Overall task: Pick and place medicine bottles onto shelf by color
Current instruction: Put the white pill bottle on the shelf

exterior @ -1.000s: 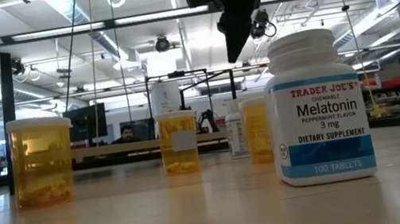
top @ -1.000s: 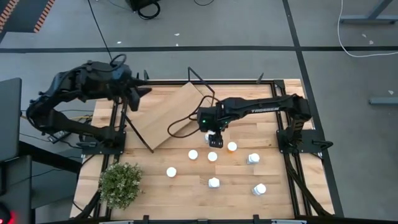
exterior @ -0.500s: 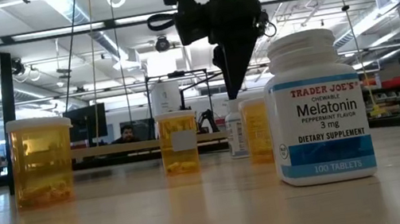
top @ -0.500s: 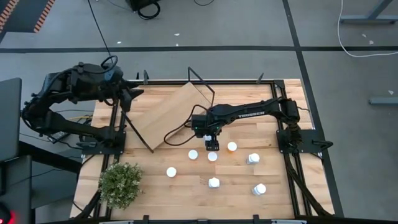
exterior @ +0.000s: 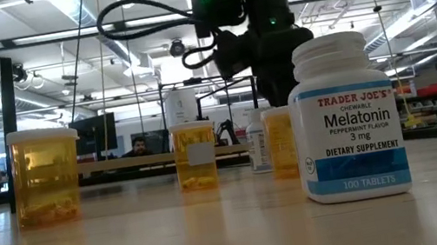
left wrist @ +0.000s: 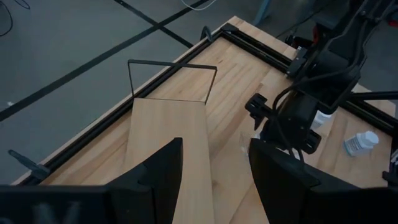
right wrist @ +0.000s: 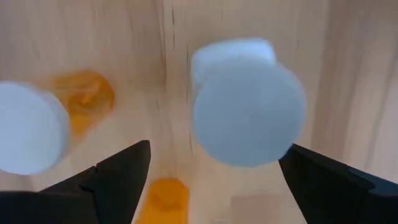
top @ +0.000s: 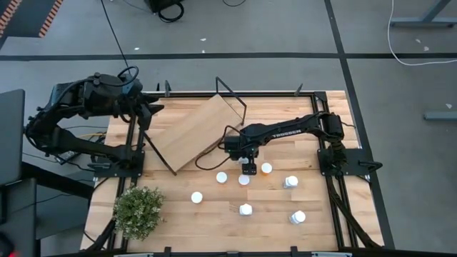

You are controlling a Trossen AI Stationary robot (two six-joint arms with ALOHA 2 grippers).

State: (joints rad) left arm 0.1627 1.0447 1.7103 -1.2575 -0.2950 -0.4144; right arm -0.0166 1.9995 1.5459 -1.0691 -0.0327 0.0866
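High view: my right gripper [top: 248, 170] hangs over the middle of the worktop [top: 314, 221], fingers spread wide, directly above a bottle whose body colour I cannot tell here. The other medicine bottles [top: 245, 209] stand scattered between the centre and the near right corner. The shelf [top: 191, 133] lies skewed toward the far left corner, with no bottle on it. My left gripper [top: 153, 108] waits above the worktop's far left edge; jaws part-open, nothing held. A plant [top: 138, 210] sits at the near left corner. Low view: my right gripper's body [exterior: 262, 36] descends behind a white Melatonin bottle [exterior: 345, 116]; orange bottles [exterior: 47, 175] stand to its left. Left wrist view: my own fingers [left wrist: 158, 177] frame the shelf's board. Right wrist view: a white cap [right wrist: 247, 111] sits between my spread fingers [right wrist: 118, 177], untouched.
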